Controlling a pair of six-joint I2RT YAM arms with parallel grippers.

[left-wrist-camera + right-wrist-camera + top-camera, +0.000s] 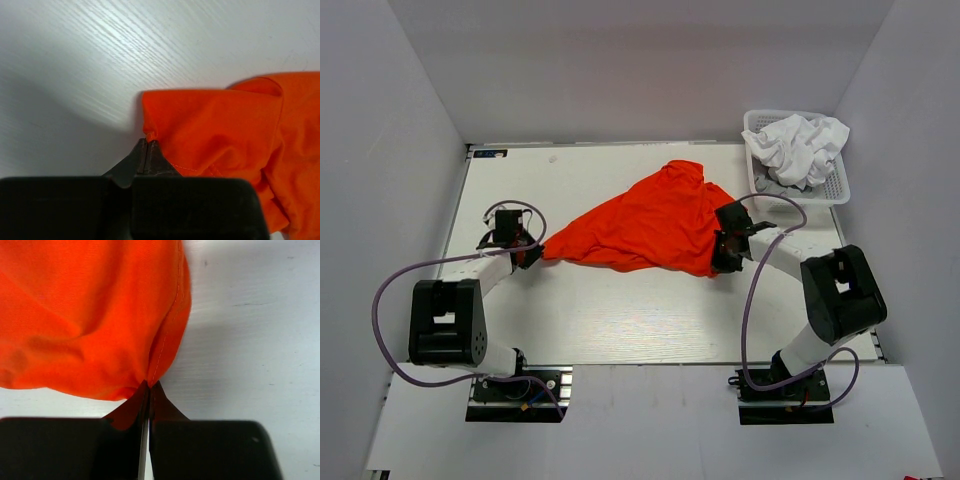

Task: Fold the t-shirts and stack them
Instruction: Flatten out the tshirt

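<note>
The orange-red t-shirt [650, 225] lies bunched and stretched across the middle of the table between both arms. My left gripper [533, 251] is shut on the shirt's left tip; in the left wrist view its tips [148, 141] pinch a corner of the orange cloth [210, 130]. My right gripper [722, 262] is shut on the shirt's right edge; in the right wrist view its tips [151, 384] pinch a stitched hem of the cloth [90, 310]. White t-shirts [803, 147] lie crumpled in the basket.
A white plastic lattice basket [840, 192] stands at the back right corner of the table [620, 320]. Grey walls enclose the table on three sides. Purple cables loop beside each arm.
</note>
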